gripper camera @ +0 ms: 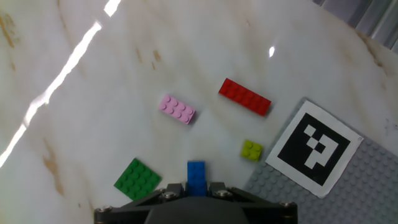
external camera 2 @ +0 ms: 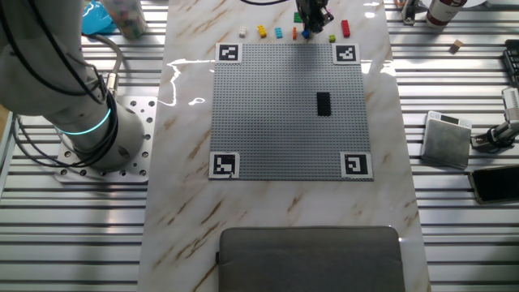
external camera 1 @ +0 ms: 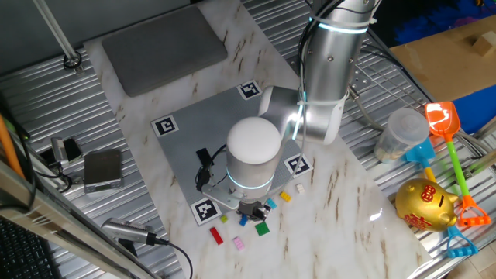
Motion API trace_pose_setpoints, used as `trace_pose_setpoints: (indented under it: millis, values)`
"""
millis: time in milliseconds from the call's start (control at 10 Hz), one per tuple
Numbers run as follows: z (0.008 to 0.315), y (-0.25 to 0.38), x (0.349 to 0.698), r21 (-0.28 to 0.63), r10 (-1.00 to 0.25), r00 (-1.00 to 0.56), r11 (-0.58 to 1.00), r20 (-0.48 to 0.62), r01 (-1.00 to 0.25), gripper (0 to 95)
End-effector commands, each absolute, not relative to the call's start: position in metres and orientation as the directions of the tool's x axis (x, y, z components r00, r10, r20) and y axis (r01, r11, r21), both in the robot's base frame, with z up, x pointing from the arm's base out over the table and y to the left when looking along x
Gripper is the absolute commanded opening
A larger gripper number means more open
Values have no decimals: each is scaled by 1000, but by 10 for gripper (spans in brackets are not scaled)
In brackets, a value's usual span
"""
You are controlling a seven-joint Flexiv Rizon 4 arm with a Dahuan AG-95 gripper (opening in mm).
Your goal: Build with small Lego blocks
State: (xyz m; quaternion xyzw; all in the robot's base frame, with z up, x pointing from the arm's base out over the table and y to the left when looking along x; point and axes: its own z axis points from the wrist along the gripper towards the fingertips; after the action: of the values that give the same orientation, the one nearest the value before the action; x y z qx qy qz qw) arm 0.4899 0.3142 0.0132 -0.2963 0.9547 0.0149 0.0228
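Note:
In the hand view a blue brick (gripper camera: pixel 196 174) stands between the fingers of my gripper (gripper camera: pixel 196 188), which is shut on it just off the baseplate's corner. Around it on the marble lie a green plate (gripper camera: pixel 137 179), a pink brick (gripper camera: pixel 177 109), a red brick (gripper camera: pixel 245 97) and a small yellow-green brick (gripper camera: pixel 251 150). The other fixed view shows the gripper (external camera 2: pixel 308 23) low at the table's far edge, among a row of small bricks. A black brick (external camera 2: pixel 323 103) sits on the grey baseplate (external camera 2: pixel 268 113).
A corner marker (gripper camera: pixel 317 148) lies right of the gripper. Yellow (external camera 2: pixel 262 32), white (external camera 2: pixel 242 32) and light blue (external camera 2: pixel 278 33) bricks lie along the plate's far edge. A grey slab (external camera 2: pixel 308 255) lies at the near end. Toys (external camera 1: pixel 442 155) are beside the table.

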Motion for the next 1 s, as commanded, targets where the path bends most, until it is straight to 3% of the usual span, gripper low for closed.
trace_pose_setpoints:
  millis: [100, 600, 1000]
  values:
    - [17, 314, 489, 16, -576, -816, 816, -50, -578, 0]
    - [46, 282, 495, 8, -685, -728, 728, -38, -686, 0]
    - [50, 242, 495, -1, -753, -658, 658, -25, -753, 0]
